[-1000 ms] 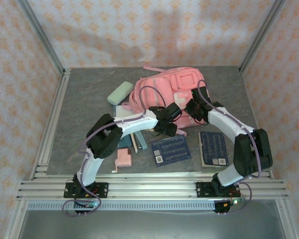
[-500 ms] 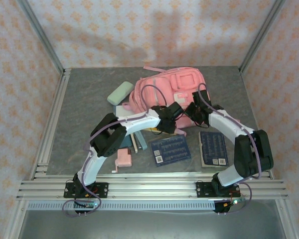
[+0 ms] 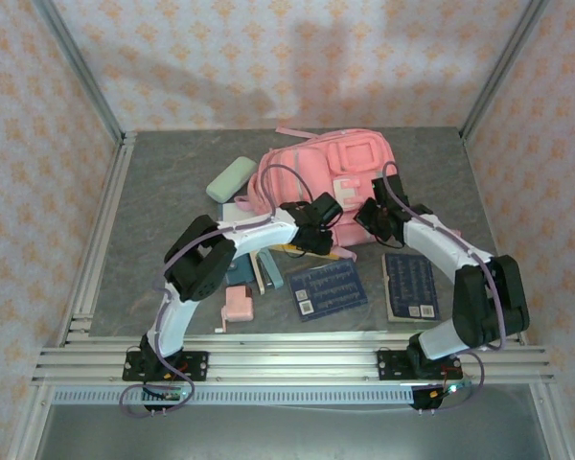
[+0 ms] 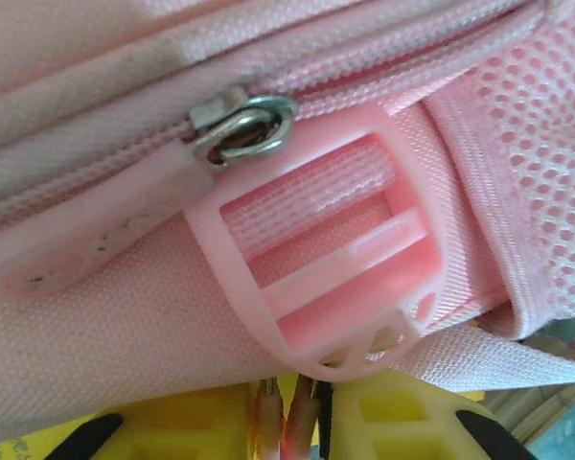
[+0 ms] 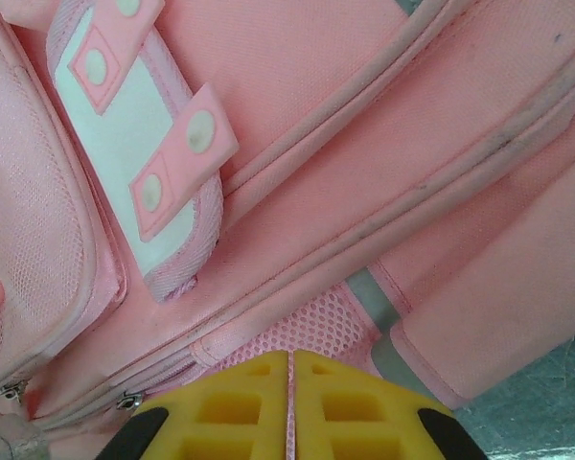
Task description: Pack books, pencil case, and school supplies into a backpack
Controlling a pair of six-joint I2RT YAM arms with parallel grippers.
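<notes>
Far left on the grey bench (image 3: pixel 153 206), the sage-green pencil case (image 3: pixel 230 178) lies tilted just off the backpack's left shoulder, not packed. Nearer the arms, a small pink gadget (image 3: pixel 238 305) rests flat on the bench. Moving along, the left arm arches over the clutter and its end effector (image 3: pixel 314 240) meets the lower edge of the pink backpack (image 3: pixel 321 163), which lies front-up at the middle of the bench. From the left wrist, that end effector (image 4: pixel 292 422) has its yellow fingers (image 4: pixel 402 426) drawn nearly together on thin pink slivers that look like part of the backpack (image 4: pixel 96 316). Just above them sit a pink plastic strap buckle (image 4: pixel 335 240) and a metal zipper slider with a pink rubber pull tab (image 4: pixel 86 225), which the fingers do not touch. Below the backpack, one navy book (image 3: pixel 328 287) lies flat and slightly turned. Then the right end effector (image 3: pixel 369 216) comes in at the backpack's lower right corner. In its wrist view the end effector (image 5: pixel 289 383) shows yellow fingers (image 5: pixel 230 412) pressed together with only a hairline between them, right up against pink mesh. Whether any fabric is caught there cannot be told. Above lie the backpack's (image 5: pixel 364 115) seams and its pale blue patch (image 5: pixel 125 134) with pink tabs. Furthest right, a second navy book (image 3: pixel 410 285) lies flat beside the right arm.
</notes>
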